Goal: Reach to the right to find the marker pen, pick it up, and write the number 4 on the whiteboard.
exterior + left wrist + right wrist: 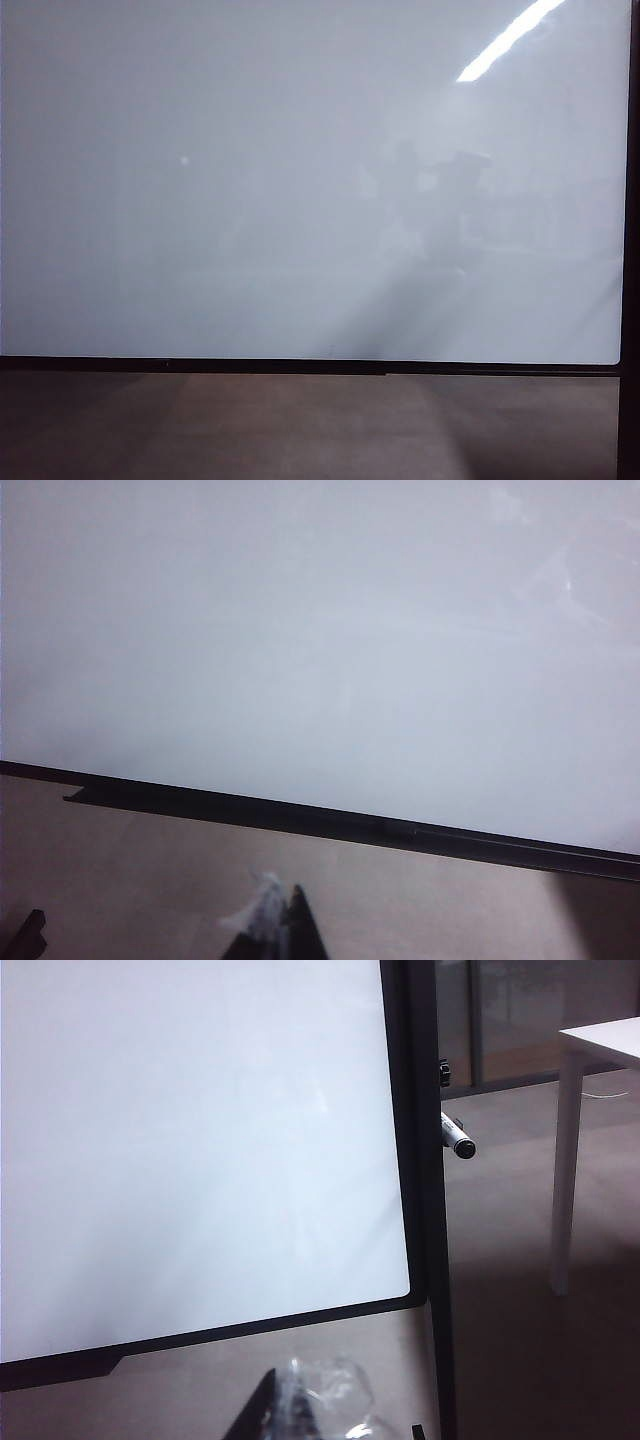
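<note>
Marker pen: visible only in the right wrist view, projecting from behind the black frame at the right edge of the whiteboard, apparently held in a clip there; untouched. No figure 4 is on the board. All steps remain: reach right, grasp the pen, write.

Right gripper: low in its own view, below the board's lower right corner and well apart from the pen; fingers closed, empty, wrapped in clear film. Left gripper: near the board's lower frame, a dark finger tip showing with pale wrapping; whether it is open or closed cannot be told. Neither arm appears in the exterior view.

Surface: glossy white panel, thin black frame, showing lamp glare and faint grey reflections. Below it lies a brown surface. Beyond the board's right edge stands a white table on a brown floor.
</note>
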Robot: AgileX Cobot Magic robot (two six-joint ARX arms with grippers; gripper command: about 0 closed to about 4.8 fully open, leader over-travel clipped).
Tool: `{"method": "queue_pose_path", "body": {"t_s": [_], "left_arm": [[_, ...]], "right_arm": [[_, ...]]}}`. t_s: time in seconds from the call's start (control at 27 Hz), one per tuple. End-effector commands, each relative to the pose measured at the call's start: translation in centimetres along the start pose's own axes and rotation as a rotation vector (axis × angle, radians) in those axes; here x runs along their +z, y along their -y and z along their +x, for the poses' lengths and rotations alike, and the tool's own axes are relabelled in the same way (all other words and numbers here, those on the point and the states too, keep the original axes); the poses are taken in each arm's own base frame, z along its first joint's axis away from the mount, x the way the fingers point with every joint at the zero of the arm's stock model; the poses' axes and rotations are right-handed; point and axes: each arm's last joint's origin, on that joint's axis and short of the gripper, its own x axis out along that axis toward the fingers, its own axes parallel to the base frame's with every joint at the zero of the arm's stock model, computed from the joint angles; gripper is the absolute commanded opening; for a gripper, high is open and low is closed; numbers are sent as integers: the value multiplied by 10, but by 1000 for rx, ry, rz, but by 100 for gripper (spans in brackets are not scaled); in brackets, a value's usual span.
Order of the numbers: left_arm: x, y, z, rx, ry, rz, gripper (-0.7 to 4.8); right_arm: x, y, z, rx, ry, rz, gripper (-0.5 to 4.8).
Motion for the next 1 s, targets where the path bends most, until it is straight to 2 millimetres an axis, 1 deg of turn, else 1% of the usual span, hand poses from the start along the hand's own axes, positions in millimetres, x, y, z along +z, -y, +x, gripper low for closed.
{"method": "queue_pose_path", "body": {"t_s": [0.04, 0.3, 0.37, 0.41, 0.48, 0.52, 0.59, 0.63, 0.7, 0.74, 0.78, 0.82, 0.85, 0.93, 1.0], "left_arm": [[1, 0, 0, -4, 9, 3, -5], [0, 0, 0, -4, -5, 20, -5], [1, 0, 0, -7, 4, 25, -5], [5, 1, -1, -9, 23, 20, -5], [18, 3, -4, -31, 57, 20, -5], [29, 4, -7, -50, 76, 20, -5], [49, 6, -15, -56, 86, 20, -5], [59, 7, -19, -56, 83, 20, -5], [79, 9, -27, -55, 80, 20, -5], [88, 10, -31, -56, 83, 20, -5], [98, 11, -33, -57, 89, 20, -5], [106, 12, -34, -58, 95, 20, -5], [116, 13, -35, -59, 103, 20, -5], [133, 15, -34, -82, 106, 21, -5], [153, 19, -34, -136, 88, -18, -5]], "right_arm": [[3, -1, 0, 5, 24, -24, -1], [4, -1, -1, 10, 22, -34, -1], [9, -2, -1, 29, 38, -34, -1], [13, -3, -2, 37, 53, -34, -1], [28, -6, -6, 46, 100, -30, -1], [38, -8, -8, 50, 127, -21, -1], [64, -13, -16, 61, 195, 29, -1], [80, -16, -20, 68, 227, 31, -1], [104, -20, -23, 73, 262, 28, 3], [118, -23, -23, 71, 272, 14, 43], [129, -25, -21, 64, 277, -1, 106], [140, -27, -19, 54, 280, -15, 186], [152, -28, -14, 32, 282, -19, 298], [170, -30, -5, -2, 290, -16, 475], [187, -32, 6, -22, 288, -40, 479]]}}
